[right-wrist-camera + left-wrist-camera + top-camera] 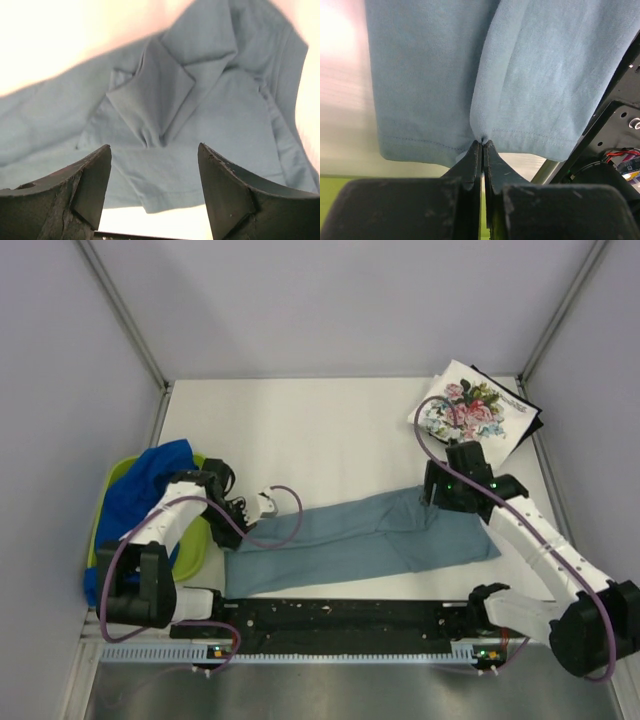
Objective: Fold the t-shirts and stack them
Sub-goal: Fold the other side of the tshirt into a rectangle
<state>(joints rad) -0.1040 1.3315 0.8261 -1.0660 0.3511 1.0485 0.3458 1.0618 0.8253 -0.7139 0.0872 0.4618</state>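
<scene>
Grey-blue t-shirt [360,540] is lying as a long, partly folded band across the near half of the desk [320,430], stretching from one arm to the other. The left gripper [262,505] is pinching its left end. In the left wrist view the fingers are pressing together on the stitched hem, and the cloth is spreading away from them in two overlapping layers.

The right gripper [154,150] is hovering over the shirt's right end with its jaws spread wide and nothing between them. A small bunched pleat of the cloth is lying under the gap. The fingertips are not touching the fabric.

A royal blue t-shirt [145,485] is lying crumpled in the green tray [195,545] at the desk's left edge, spilling over the tray's rim. At the far right corner, a floral t-shirt [470,412] is sitting folded on top of a black t-shirt [530,412], whose edge is showing along its right side, well apart from the grey-blue one.
</scene>
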